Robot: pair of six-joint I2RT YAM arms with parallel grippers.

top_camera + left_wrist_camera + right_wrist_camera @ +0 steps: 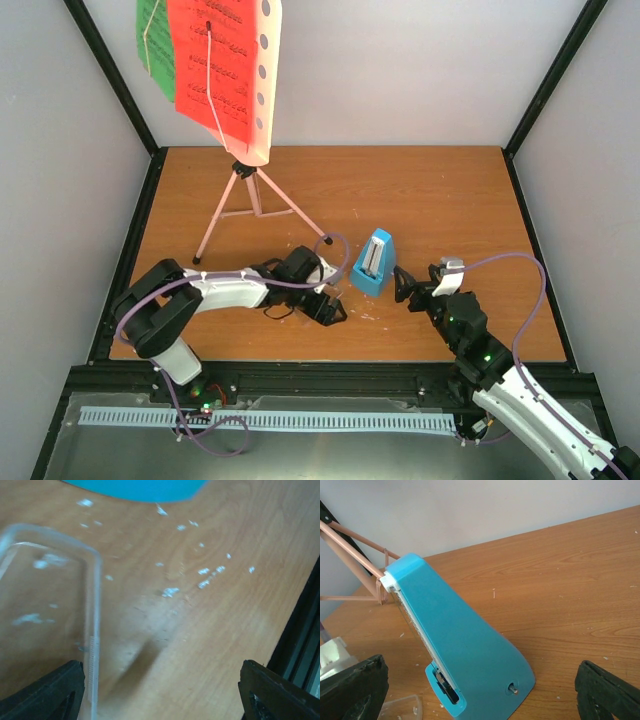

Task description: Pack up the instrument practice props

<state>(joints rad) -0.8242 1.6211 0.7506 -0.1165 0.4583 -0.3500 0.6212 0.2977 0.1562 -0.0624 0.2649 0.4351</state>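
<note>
The small blue pyramid metronome [375, 262] stands upright on the table, between my two grippers. Its clear cover [50, 605] is off and lies flat on the wood. My left gripper [335, 308] is low over the table, left of the metronome, and open; the cover's edge runs just inside its left finger [45, 695]. My right gripper [408, 290] is open to the right of the metronome [465, 645], which stands just ahead of the spread fingers. The pink tripod music stand [250, 195] stands at the back left, with red [212, 60] and green [153, 45] pages on its desk.
The wooden table [450, 200] is walled by white panels with black frame posts. A black rail [300, 645] runs along the near edge. White flecks are scattered on the wood near the metronome. The stand's legs [350, 555] reach toward the metronome.
</note>
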